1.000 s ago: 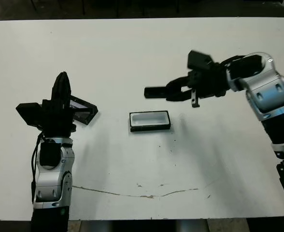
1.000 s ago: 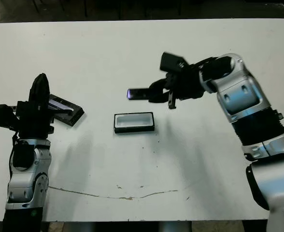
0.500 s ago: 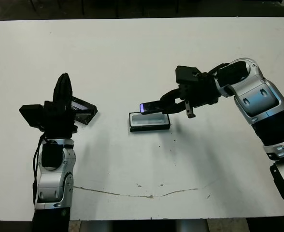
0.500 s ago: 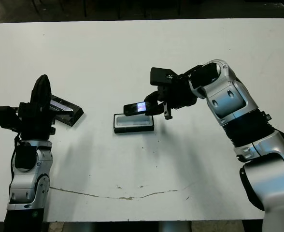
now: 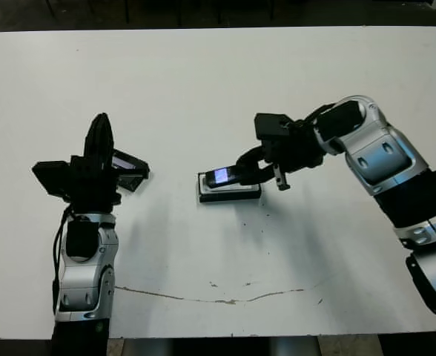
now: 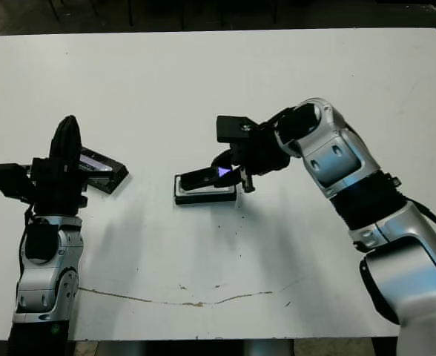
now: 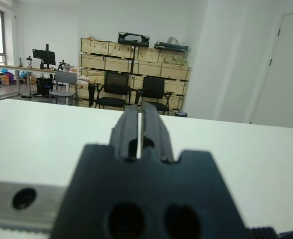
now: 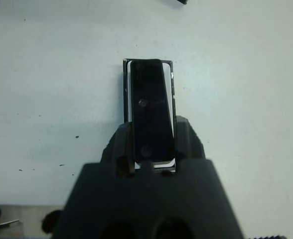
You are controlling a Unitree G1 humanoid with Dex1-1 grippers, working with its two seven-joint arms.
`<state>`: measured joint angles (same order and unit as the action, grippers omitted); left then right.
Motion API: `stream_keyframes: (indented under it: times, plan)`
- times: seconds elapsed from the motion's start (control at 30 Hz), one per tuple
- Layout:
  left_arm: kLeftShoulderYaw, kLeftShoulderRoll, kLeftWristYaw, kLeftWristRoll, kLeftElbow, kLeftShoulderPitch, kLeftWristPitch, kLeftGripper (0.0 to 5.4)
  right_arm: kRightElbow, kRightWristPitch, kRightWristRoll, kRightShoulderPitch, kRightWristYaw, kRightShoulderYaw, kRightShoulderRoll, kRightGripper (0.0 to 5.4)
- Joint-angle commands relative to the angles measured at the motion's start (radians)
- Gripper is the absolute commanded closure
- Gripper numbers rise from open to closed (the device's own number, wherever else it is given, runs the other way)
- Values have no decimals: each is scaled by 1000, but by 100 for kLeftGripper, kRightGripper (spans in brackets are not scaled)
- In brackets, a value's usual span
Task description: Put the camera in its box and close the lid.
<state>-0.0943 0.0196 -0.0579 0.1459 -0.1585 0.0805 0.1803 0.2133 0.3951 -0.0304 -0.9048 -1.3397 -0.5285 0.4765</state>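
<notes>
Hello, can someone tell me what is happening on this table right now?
The right gripper holds the camera just above the open box, lined up with it but not yet seated inside. The lid lies flat on the table on the robot's left, beside the raised left gripper, which holds nothing.

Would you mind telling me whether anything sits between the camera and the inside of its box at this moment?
Nothing visible does. The right tool holds the camera directly over the open box, whose white lining shows bare around it in the right wrist view. The lid lies well aside, by the left tool.
</notes>
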Motion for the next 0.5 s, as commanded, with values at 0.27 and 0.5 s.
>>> stream_keyframes:
  times: [0.27,0.5]
  plan:
    - [-4,-2,1,9,9,-22,-4,540,-39,64,-55,22,23,-29,-1,471]
    - [-3,-2,-1,16,7,-25,-7,540,-51,89,-79,37,52,-28,3,471]
